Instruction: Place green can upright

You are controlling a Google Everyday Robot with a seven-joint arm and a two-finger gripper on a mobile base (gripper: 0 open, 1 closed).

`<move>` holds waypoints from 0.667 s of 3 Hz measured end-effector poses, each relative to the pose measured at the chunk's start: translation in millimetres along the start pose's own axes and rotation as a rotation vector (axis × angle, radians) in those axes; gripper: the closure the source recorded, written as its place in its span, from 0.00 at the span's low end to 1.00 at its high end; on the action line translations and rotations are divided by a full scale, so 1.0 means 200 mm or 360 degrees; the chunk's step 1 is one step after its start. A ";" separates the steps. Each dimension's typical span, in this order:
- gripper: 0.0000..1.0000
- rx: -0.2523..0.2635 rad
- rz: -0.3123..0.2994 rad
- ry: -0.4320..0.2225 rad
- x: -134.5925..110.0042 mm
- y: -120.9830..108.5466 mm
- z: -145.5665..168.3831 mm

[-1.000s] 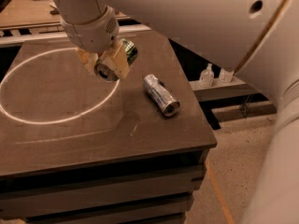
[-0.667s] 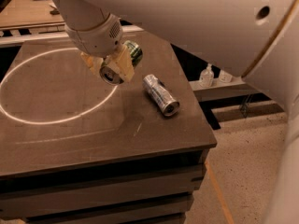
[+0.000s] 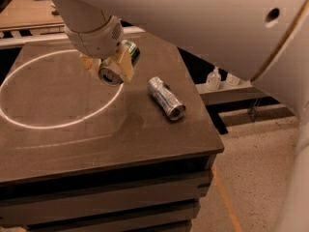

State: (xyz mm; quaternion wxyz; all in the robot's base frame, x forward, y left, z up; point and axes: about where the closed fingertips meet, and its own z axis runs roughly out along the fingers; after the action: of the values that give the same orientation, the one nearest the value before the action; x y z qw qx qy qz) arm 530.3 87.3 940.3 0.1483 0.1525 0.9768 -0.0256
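Though not yet set down, counts as mid-carry. Near: front of the table (image 3: 96, 141); then a silver can (image 3: 166, 98) lying on its side, right of centre. Behind and to its left: the gripper (image 3: 109, 72) over the tabletop, fingers pinching the green can (image 3: 131, 52), held tilted, silver end toward the camera. Likely calls next for swinging the can's axis vertical, then lowering base-first, apart from the silver can. Farther back: two bottles (image 3: 214, 79) on a ledge.

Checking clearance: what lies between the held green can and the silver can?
Bare tabletop only, in camera view; the gripper holds the green can near the silver can.
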 end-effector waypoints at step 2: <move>1.00 0.0079 0.0021 -0.0044 -0.03 0.05 0.03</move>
State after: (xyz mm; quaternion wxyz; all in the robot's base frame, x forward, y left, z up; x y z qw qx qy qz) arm 540.2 93.7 936.4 0.1579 0.1622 0.9727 -0.0511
